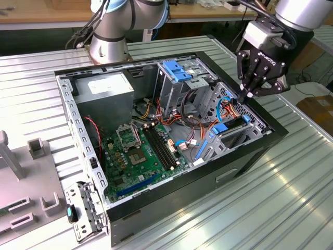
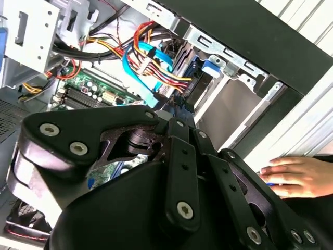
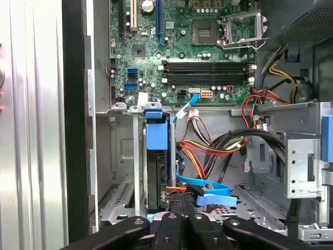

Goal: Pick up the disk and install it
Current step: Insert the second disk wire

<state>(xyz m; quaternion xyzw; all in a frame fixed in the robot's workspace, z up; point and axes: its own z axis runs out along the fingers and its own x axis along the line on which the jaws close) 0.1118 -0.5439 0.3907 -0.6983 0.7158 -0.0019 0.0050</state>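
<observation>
The picking up looks done, and I am at the putting-in part. The disk (image 3: 156,172) stands on its thin edge in a narrow metal slot (image 3: 122,172) inside the open computer case (image 1: 218,172), on the exterior view's right. My gripper (image 1: 245,95) hangs just above that slot. In the first wrist view my fingers (image 3: 174,219) look pressed together with nothing between them, right by the near end of the disk. I think they touch it, but I cannot be sure from here.

The disk looks dark and flat, with a blue plastic tab at its far end and blue along its side. I cannot see its label.

If it is not all the way in, it needs a soft, straight push along the slot. The red, yellow and blue wires (image 3: 208,151) lie just beside it, so they must not get pinched. A person's hand (image 2: 296,177) rests by the outside of the case.
</observation>
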